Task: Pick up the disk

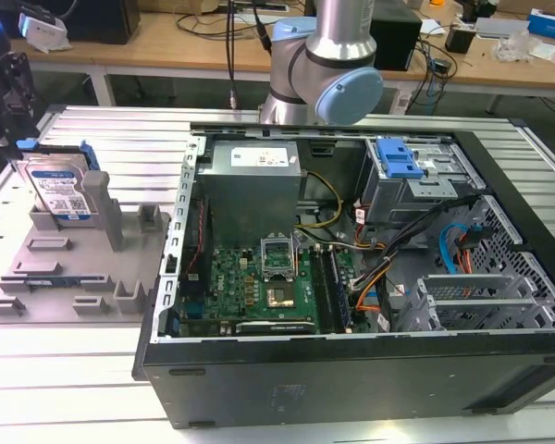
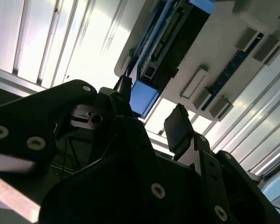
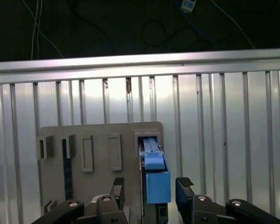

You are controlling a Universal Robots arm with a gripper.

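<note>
Disk point(image 1: 60, 190) position and gripper alignment, as I read them from the remote station.

1. Counter point(image 1: 74, 388): ribbed metal surface that carries everything below.
2. Computer case point(image 1: 351, 398): lies open on the counter and takes up the middle and the exterior view's right. It is not involved in this step.
3. Tray point(image 1: 74, 277): grey plastic fixture with posts and slots, just beside the case on the exterior view's left.
4. Disk: stands on edge in a slot at the far corner of the tray, its labelled broad face turned toward the exterior camera. It has not been lifted.
5. Gripper point(image 3: 150, 187): hangs over the far end of the tray with its fingers spread and nothing between the pads.

Alignment: in the first wrist view the disk point(image 3: 156, 182) shows edge-on, with its blue side rail uppermost. Its long axis runs straight away from the gripper, along the centre line between the two fingers point(image 3: 184, 184). One finger therefore faces each broad side of the disk. Bare gaps show on both sides, so I judge there is no contact. The second wrist view agrees: the disk point(image 2: 175, 46) lies directly ahead of the open fingertips. How far the fingertips stand above the top edge, I cannot tell.
</note>
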